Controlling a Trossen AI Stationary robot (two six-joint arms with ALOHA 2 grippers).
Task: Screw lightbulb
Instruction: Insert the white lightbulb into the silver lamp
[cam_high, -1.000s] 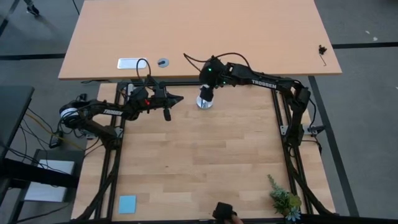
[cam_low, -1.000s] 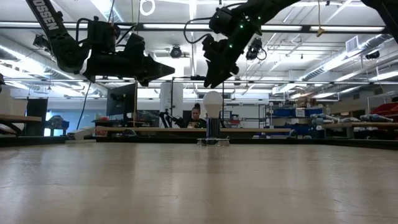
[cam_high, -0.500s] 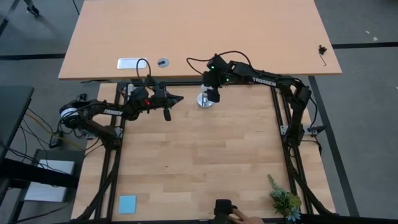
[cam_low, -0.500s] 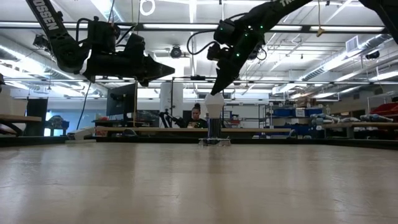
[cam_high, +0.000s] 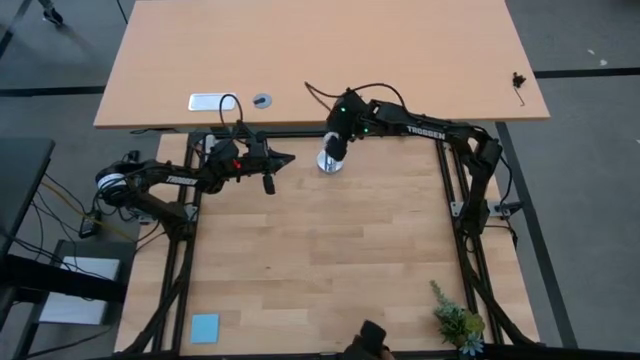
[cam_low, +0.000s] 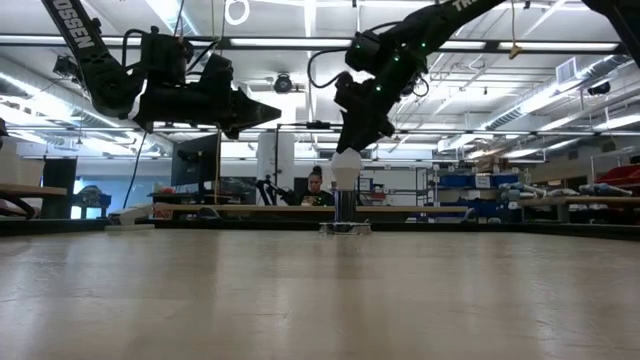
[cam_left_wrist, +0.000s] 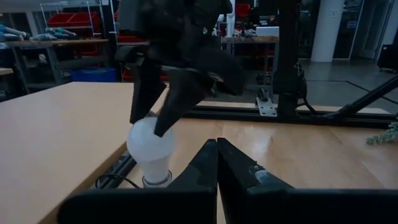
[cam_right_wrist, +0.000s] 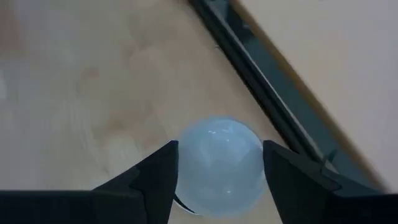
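The lightbulb (cam_low: 345, 168) stands upright at the far edge of the bench (cam_high: 320, 260). The right hand (cam_right_wrist: 219, 167) hangs just above it, fingers spread to either side of the glass, gripping it. The left hand (cam_left_wrist: 217, 163), pressed together, waits beside the lightbulb, apart from it.

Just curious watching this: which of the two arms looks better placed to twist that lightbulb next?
The right. Its end effector sits directly over the lightbulb, fingers closed on it from either side. The left end effector hangs closed, off to one side.
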